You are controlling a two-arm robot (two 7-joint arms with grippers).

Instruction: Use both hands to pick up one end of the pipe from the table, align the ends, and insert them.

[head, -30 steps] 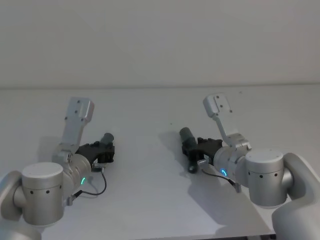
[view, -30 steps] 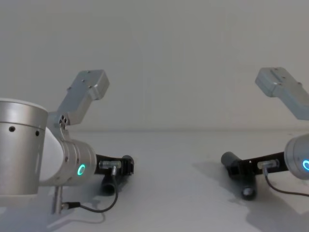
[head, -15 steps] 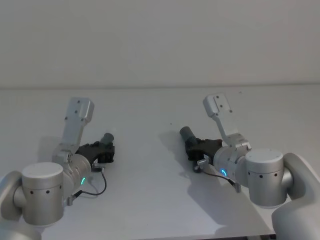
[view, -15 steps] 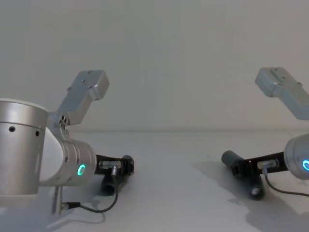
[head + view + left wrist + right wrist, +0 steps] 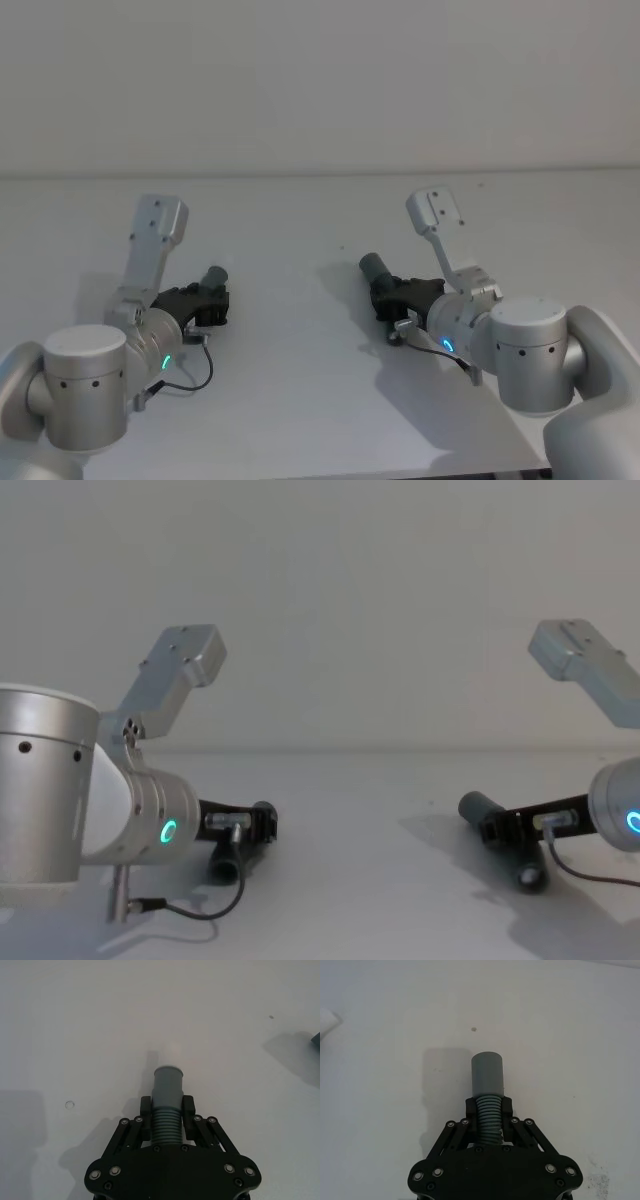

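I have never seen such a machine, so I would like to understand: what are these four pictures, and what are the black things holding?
This is a robot with two silver arms, each ending in a black claw called a gripper. One picture looks down from its head, one looks across from its chest, and two come from cameras on the wrists. The left gripper is shut on a grey ribbed hose piece; the right gripper is shut on a second hose piece. Both are close to the white table, apart from each other.
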